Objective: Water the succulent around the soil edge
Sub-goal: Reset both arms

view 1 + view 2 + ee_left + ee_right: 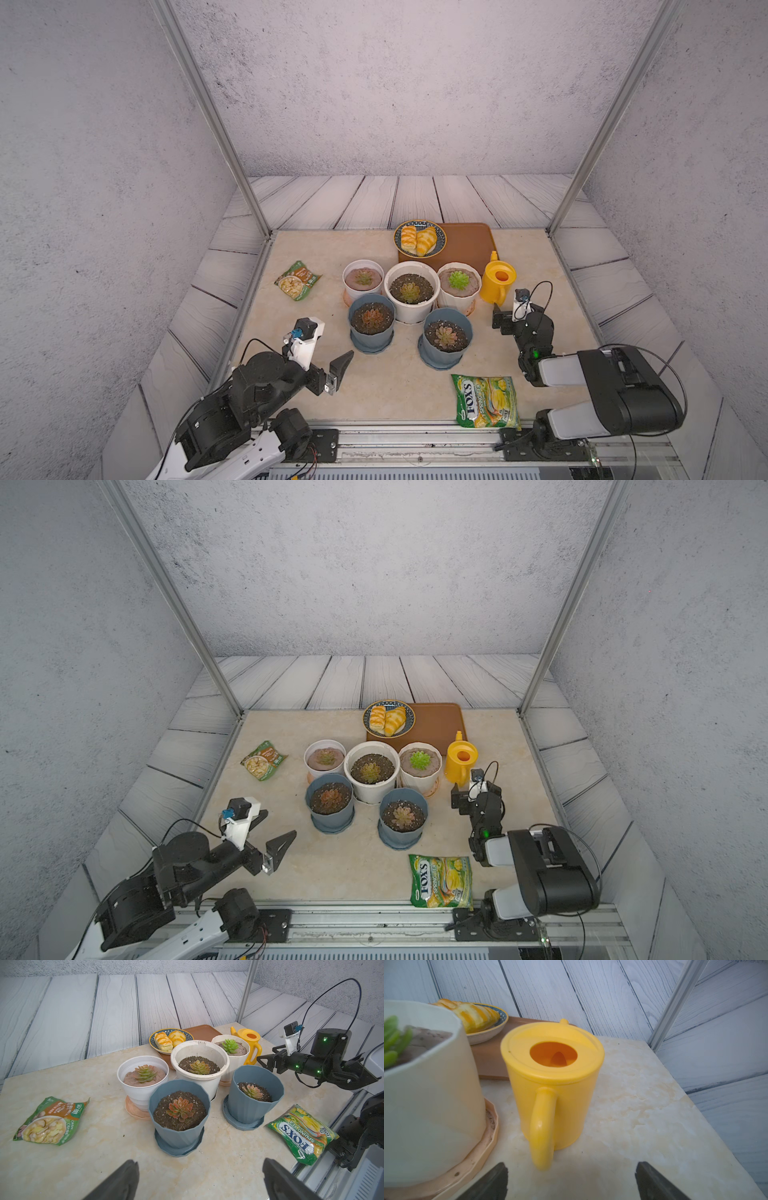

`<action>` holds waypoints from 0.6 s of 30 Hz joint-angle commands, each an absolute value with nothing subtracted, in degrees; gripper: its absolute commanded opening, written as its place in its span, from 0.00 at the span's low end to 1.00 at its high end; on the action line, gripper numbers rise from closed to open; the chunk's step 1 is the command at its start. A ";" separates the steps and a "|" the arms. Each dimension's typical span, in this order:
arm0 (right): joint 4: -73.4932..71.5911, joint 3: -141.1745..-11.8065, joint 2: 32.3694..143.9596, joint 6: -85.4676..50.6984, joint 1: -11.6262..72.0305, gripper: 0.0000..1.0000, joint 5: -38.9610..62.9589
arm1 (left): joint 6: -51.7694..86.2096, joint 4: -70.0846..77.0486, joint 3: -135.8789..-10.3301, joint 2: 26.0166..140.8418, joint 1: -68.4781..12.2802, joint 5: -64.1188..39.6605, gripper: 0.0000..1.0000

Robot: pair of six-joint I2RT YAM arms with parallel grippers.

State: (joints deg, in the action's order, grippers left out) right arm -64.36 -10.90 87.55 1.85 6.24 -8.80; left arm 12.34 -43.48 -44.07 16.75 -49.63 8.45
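Note:
Several potted succulents stand clustered mid-table: a bright green one in a white pot point(458, 281) point(392, 1039), a large white centre pot point(411, 289), and two blue pots point(371, 319) point(446, 336). The yellow watering can point(497, 280) point(461, 759) point(550, 1084) stands upright right of the green succulent's pot, its handle point(543, 1126) towards my right gripper point(509, 309) point(571, 1167). That gripper is open just short of the handle, not touching it. My left gripper point(276, 825) point(199, 1167) hangs open and empty, left of and nearer than the blue pots.
A plate of pastries point(419, 238) rests on a brown tray point(465, 243) behind the pots. A green snack packet point(298, 280) lies at the left. A Fox's candy bag point(486, 401) lies at the front right. Metal frame posts point(602, 137) rise at the table's far corners.

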 commanded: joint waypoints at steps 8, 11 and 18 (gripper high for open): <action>-67.46 -15.59 90.84 0.16 6.18 0.99 -15.46 | 11.09 -42.12 -43.07 18.26 -49.48 12.19 0.98; -64.37 -17.34 90.88 0.13 6.15 0.99 -16.07 | 11.03 -42.10 -42.98 18.72 -49.48 13.76 0.98; -54.13 -22.57 90.65 -2.08 5.62 0.99 -19.08 | 9.59 -40.90 -41.78 19.50 -49.48 17.43 0.98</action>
